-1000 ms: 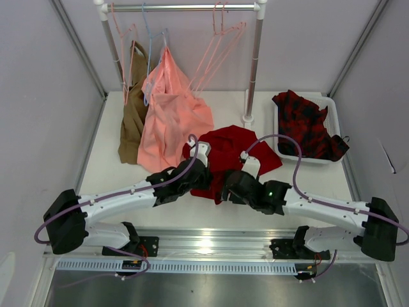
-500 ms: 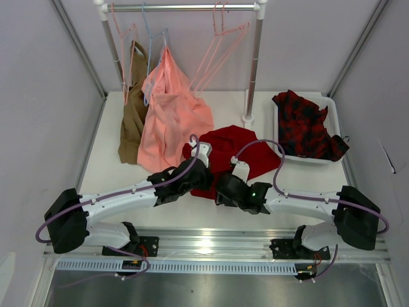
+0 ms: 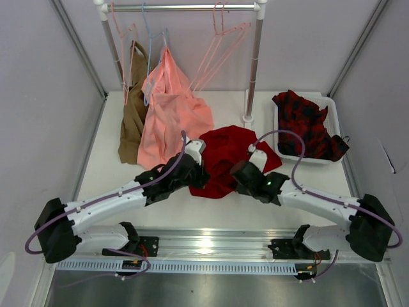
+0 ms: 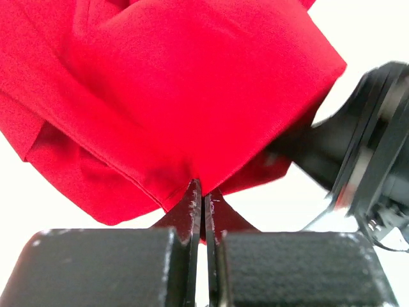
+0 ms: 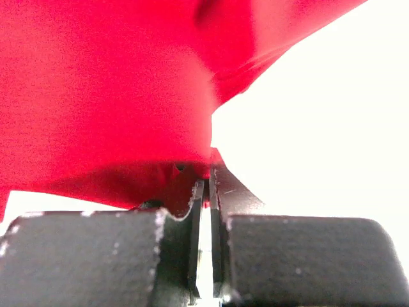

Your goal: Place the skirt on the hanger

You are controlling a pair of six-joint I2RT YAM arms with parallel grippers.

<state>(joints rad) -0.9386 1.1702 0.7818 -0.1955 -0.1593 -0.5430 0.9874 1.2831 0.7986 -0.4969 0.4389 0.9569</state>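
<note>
The deep-red skirt (image 3: 227, 150) lies bunched on the table between my two arms. In the top view my left gripper (image 3: 199, 178) sits at its near-left edge and my right gripper (image 3: 237, 171) at its near-right edge. The left wrist view shows the left gripper (image 4: 203, 192) shut on a fold of the skirt (image 4: 179, 83), with the right arm's black body (image 4: 367, 147) close by. In the right wrist view the right gripper (image 5: 206, 176) is shut on the skirt's (image 5: 102, 96) hem. Pale-pink wire hangers (image 3: 220, 48) hang on the rail at the back.
A salmon-pink garment (image 3: 171, 118) on a light blue hanger and a brown garment (image 3: 132, 121) hang from the rail's left side. The rack's right post (image 3: 254, 64) stands behind the skirt. A white tray (image 3: 281, 150) at the right holds a red-and-black checked garment (image 3: 307, 121).
My right gripper swung left, then back to the skirt's near-right edge, and closed on it. The left arm held its fold nearly still.
</note>
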